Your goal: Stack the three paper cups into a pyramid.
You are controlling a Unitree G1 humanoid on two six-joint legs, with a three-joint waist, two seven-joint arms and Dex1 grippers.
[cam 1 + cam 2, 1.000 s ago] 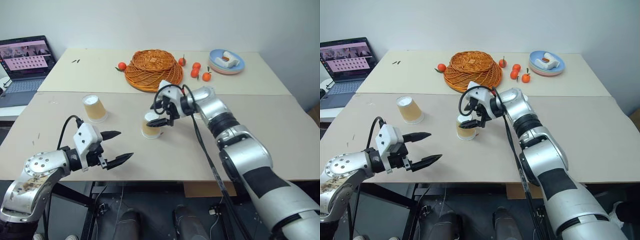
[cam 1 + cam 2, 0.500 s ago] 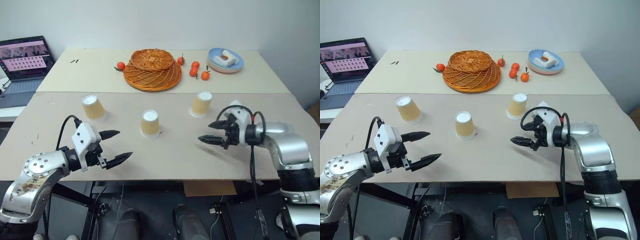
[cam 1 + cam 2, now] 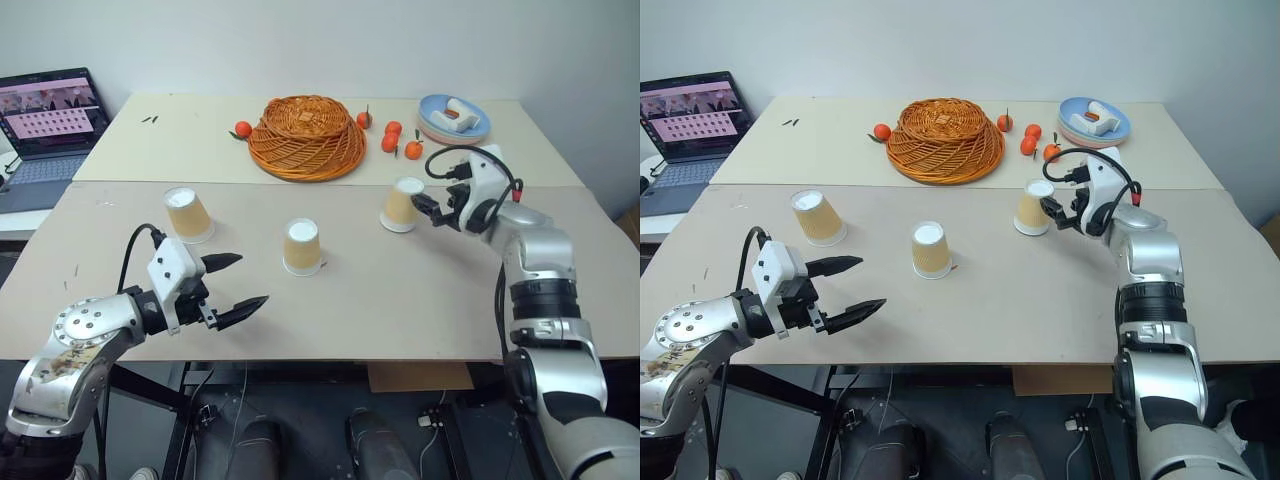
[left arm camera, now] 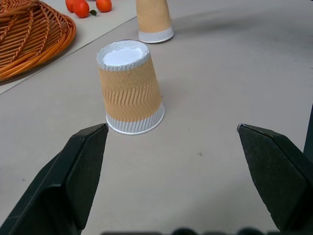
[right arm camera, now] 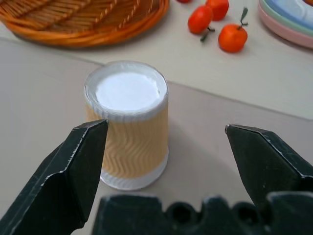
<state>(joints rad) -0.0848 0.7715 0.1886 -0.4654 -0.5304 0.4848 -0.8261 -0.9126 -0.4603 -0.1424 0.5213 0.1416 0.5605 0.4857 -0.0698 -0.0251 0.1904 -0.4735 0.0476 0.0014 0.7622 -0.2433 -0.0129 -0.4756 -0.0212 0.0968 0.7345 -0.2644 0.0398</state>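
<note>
Three tan paper cups stand upside down on the near table, each apart from the others: a left cup (image 3: pixel 188 214), a middle cup (image 3: pixel 301 246) and a right cup (image 3: pixel 403 204). None is stacked. My right gripper (image 3: pixel 430 211) is open just to the right of the right cup, pointing at it; in the right wrist view that cup (image 5: pixel 129 125) stands a little beyond the spread fingers (image 5: pixel 73 181), untouched. My left gripper (image 3: pixel 232 283) hangs open near the front left, empty, facing the middle cup (image 4: pixel 129 88) from a short way off.
On the far table sit a wicker basket (image 3: pixel 305 136), several small tangerines (image 3: pixel 402 145) and a stack of plates (image 3: pixel 454 120). A laptop (image 3: pixel 50 115) stands open at the far left. A seam runs between the two tables.
My right gripper left the middle cup, swung out to the right front of the table, then moved farther back to the right cup. The left arm has kept still.
</note>
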